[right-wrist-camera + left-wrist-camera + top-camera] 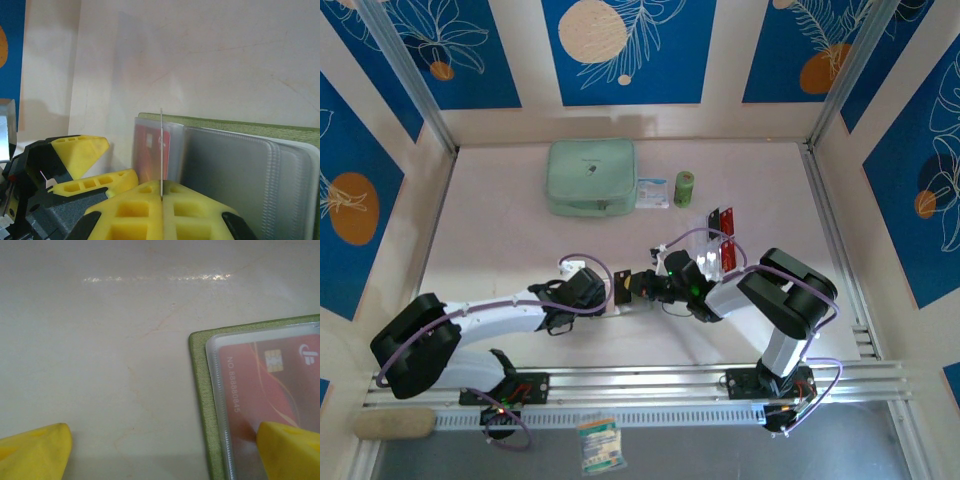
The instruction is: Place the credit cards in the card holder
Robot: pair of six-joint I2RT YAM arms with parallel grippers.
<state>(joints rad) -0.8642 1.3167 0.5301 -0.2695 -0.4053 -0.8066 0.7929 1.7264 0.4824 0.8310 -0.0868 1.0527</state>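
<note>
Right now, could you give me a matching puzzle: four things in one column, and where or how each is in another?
1 left gripper
2 right gripper
3 mint pouch
4 red card

A inside a clear sleeve
B at the table's far end
C shut on a thin card
D open, one finger over the card holder

Pairs: 1-D, 2-C, 3-B, 4-A

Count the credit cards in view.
5. A black card and two red cards stand beyond the right arm; a third red card sits in the card holder sleeve; a fifth card is edge-on in the right claw. More may be hidden.
</note>
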